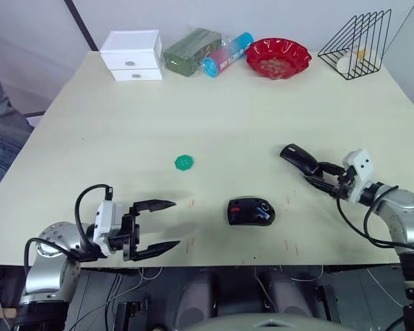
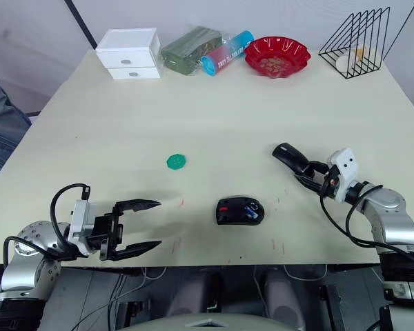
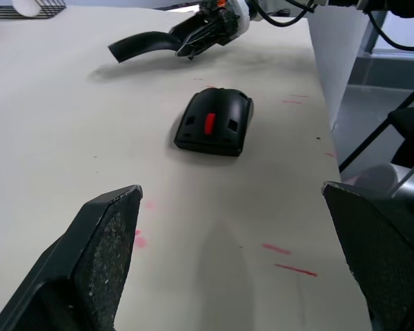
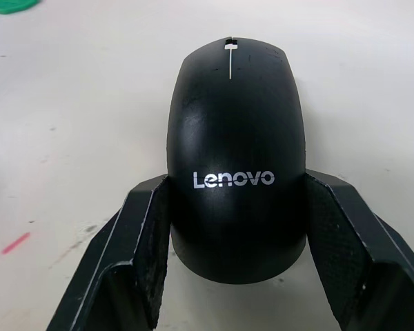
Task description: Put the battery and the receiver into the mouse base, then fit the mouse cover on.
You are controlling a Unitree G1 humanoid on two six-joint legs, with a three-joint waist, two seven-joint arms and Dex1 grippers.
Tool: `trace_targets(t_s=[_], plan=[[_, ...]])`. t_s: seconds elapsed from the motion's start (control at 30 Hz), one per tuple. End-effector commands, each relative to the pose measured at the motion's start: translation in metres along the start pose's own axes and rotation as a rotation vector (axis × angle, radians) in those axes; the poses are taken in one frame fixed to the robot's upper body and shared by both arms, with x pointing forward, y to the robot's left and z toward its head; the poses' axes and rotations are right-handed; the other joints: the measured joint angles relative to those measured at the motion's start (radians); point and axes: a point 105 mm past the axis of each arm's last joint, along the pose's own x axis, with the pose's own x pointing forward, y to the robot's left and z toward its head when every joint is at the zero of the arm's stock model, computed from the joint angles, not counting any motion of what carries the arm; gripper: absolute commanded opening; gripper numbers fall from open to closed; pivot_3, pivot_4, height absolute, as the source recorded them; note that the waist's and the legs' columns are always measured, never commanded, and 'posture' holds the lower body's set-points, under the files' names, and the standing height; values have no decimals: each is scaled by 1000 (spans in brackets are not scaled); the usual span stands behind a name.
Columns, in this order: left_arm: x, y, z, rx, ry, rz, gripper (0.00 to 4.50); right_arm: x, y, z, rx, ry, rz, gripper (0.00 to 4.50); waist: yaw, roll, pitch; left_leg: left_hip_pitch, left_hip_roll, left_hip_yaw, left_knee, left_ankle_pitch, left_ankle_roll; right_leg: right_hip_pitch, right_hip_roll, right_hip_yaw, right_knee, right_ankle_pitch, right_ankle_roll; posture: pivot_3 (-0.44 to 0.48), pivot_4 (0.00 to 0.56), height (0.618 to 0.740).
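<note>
The mouse base (image 1: 250, 211), a black shell with red inner parts, lies near the table's front edge; it also shows at mouse base (image 3: 214, 123). A small blue and white piece inside it (image 1: 263, 215) looks like the battery. I cannot make out the receiver. My right gripper (image 1: 319, 175) is shut on the near end of the mouse cover (image 1: 298, 156), a plain black shell marked Lenovo (image 4: 233, 158), held low over the table to the right of the base and behind it. My left gripper (image 1: 176, 223) stands open to the left of the base, nothing between its fingers (image 3: 110, 234).
A green scalloped disc (image 1: 185, 162) lies left of centre. Along the far edge stand a white drawer box (image 1: 132, 54), a green pack (image 1: 191, 50), a blue tube (image 1: 228, 54), a red bowl (image 1: 278, 56) and a wire rack (image 1: 357, 45). A person's jeans (image 1: 0, 131) show at the left.
</note>
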Motion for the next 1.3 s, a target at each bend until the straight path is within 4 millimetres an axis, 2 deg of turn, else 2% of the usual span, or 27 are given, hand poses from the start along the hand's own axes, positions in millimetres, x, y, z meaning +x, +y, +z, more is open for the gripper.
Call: trace_targets(t_s=[0.03,0.1,0.33,0.5,0.73,1.0,1.3], plan=[[-1,2,3,26,-7,-6,4500,-5,15,22,-69,-21,92,2260,0,0,0,0,0,0,0,0,0,0,0,0,0,0,0,0,150,740],[-1,2,3,27,-6,-9,4500,-7,22,23,-81,-7,125,2260,-1,-1,0,0,0,0,0,0,0,0,0,0,0,0,0,0,150,740],[-1,7,3,36,-1,-36,4500,-15,72,41,-180,50,394,2260,-1,-2,0,0,0,0,0,0,0,0,0,0,0,0,0,0,150,740],[-1,8,2,34,0,-50,4500,-11,94,52,-239,70,499,2260,0,-3,0,0,1,0,0,0,0,0,0,0,0,0,0,0,150,740],[-1,10,2,42,4,-61,4500,-6,108,50,-301,140,582,2260,1,-5,1,0,1,0,0,0,0,-1,0,0,0,0,0,0,150,740],[0,13,1,56,14,-87,4500,10,119,51,-376,211,662,2260,0,-5,1,-1,1,0,0,0,0,-2,0,0,0,0,0,0,150,740],[0,13,1,63,18,-99,4500,17,122,50,-426,288,675,2260,0,-6,1,-2,1,0,0,0,0,-2,0,0,0,0,0,0,150,740]])
